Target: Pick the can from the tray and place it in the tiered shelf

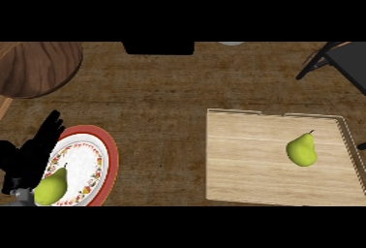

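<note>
Wooden tray (243,179): smooth green pear (301,150) | left robot hand (28,157): fingers apart, over red-rimmed plate (107,145)

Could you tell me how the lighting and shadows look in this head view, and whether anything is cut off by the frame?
In the head view, light is soft and even, with no glare; the pear on the wooden tray casts hardly any shadow. The black left hand blurs into darkness beside the plate, whose own pear sits low. The frame crops the dark rack at upper right.

Dim, even light over the brown counter (157,92); soft shadow at the wooden tray's (243,179) three-o'clock edge; no glare.
</note>
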You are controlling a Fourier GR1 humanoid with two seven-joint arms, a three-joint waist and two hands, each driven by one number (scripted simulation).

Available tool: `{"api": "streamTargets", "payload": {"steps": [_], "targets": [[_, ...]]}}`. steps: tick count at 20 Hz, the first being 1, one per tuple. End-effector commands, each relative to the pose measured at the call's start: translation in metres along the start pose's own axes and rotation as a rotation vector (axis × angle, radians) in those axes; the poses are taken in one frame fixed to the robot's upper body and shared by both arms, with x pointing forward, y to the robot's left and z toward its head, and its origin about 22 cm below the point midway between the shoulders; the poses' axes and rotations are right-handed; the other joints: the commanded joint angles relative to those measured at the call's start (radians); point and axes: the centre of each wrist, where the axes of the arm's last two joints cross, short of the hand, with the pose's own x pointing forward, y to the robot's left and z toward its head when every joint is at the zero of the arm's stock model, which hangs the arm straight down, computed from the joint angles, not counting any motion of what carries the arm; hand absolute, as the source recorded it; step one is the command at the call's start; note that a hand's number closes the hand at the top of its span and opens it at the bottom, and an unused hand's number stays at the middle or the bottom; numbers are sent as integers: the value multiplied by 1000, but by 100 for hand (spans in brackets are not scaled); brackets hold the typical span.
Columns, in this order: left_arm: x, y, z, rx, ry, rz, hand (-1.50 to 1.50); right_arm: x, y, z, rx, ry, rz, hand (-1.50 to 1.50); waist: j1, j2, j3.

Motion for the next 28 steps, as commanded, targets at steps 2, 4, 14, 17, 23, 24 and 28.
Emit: {"api": "streamTargets", "payload": {"steps": [2,4,14,17,23,24,28], "targets": [[-3,-1,-2,3,-1,4,0,-4,9,-27,-11,57,6,150,5,2,0],[-6,4,-18,0,-3,13,0,-27,41,-35,15,52,-30,150,-3,5,0],[-12,7,-1,-9,14,14,0,-76,73,-69,-33,232,-111,150,1,3,1],[-2,11,-8,-7,-5,-10,0,-81,71,-89,29,208,-29,-150,9,6,0],[13,9,-18,-1,-2,9,0,-83,89,-85,0,150,-60,-150,7,4,1],[-9,-5,-11,-3,5,11,0,-72,89,-78,-3,144,-85,-150,7,3,0],[-4,4,3,5,9,11,0,-94,84,-87,-6,151,-189,-150,1,-1,0]]}}
